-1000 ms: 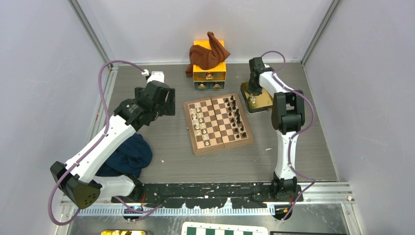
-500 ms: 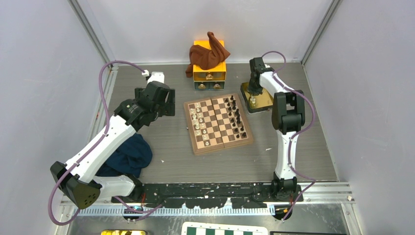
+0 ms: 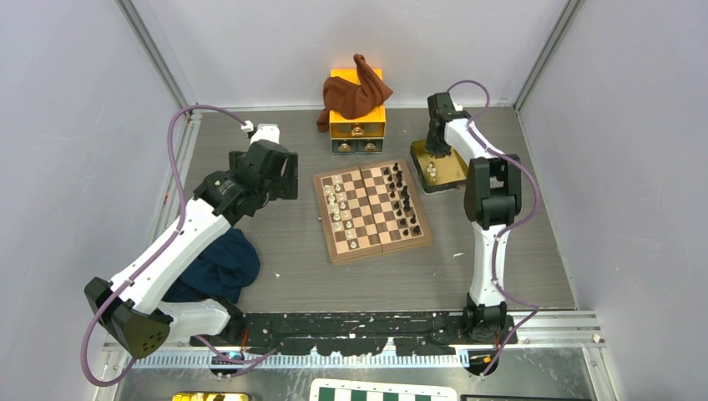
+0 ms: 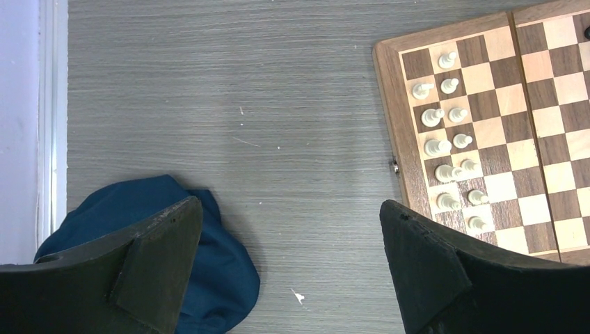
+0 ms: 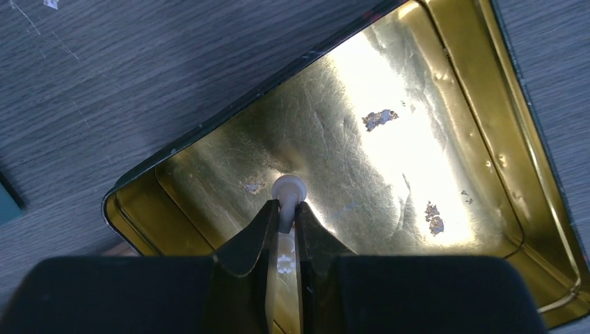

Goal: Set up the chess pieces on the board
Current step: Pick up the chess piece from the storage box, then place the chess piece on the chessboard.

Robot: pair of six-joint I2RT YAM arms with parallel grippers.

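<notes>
Firmly, white piece point(image 5: 288, 188) gripped, inside right claw point(image 5: 284, 211)

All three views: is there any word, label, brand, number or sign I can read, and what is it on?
No readable text in any view.
On the board, the border shows no letters or numbers.
On the gold tin, the inside is bare, with only scuffs.
On the yellow drawer box, no label shows; it is too small to rule out fine print.
The white chess piece in the right gripper is unmarked.
</notes>
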